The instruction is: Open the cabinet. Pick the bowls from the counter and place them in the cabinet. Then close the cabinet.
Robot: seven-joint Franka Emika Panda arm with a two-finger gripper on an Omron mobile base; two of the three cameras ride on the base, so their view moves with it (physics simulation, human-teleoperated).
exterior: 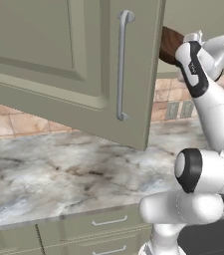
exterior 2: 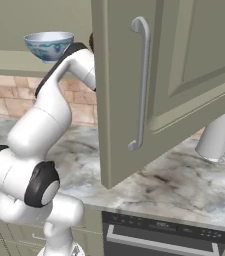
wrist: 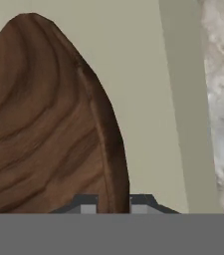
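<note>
Beside the open cabinet door (exterior: 78,64), on its hinge-free edge, we saw our gripper (wrist: 111,206) raised to shelf height and clamped on the rim of the dark brown wooden bowl (wrist: 44,124). From the hand camera the two dark fingertips (wrist: 86,205) stood one on each side of the bowl's wall, touching it, with the pale cabinet interior (wrist: 138,89) behind. From the left base camera a slice of the wooden bowl (exterior: 170,44) showed just past the door's edge, right against the hand. The door hung swung out over the marble-look counter (exterior: 58,169), its long silver bar handle (exterior: 122,64) upright on the door face.

From the right base camera we found the white bowl with the pale blue pattern (exterior 2: 49,45) standing upright on the cabinet shelf (exterior 2: 11,62), on the far side of our arm from the door (exterior 2: 169,85). Past the door's lower corner, a pale grey cylindrical container (exterior 2: 216,137) stood on the counter (exterior 2: 184,185). Below the counter's front edge ran drawers with short horizontal handles (exterior: 108,221).
</note>
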